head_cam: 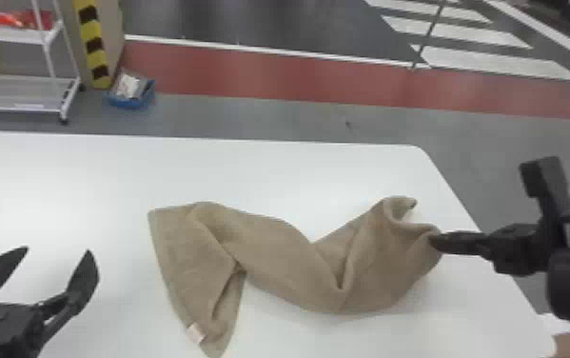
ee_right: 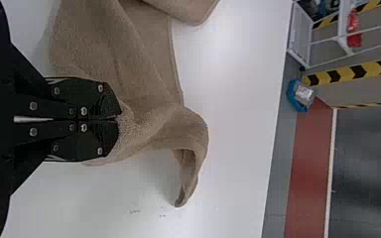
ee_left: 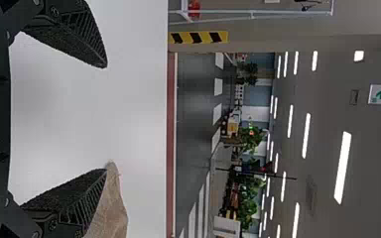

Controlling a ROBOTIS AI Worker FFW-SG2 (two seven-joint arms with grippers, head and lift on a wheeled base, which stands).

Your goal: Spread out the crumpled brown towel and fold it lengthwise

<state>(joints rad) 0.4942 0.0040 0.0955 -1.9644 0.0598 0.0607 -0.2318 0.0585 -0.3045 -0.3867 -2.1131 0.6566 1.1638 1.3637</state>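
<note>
While the right gripper (head_cam: 433, 242) pinches the brown towel (head_cam: 279, 257), the left gripper (head_cam: 58, 250) gapes wide and empty; one-sided tugging could drag the cloth askew.

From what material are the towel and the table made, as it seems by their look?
The towel looks like a soft woven cloth, perhaps cotton terry: matte, with a fine nap and loose folds. The table seems to have a smooth white top with a faint sheen, probably laminate or plastic, though painted board is possible.
</note>
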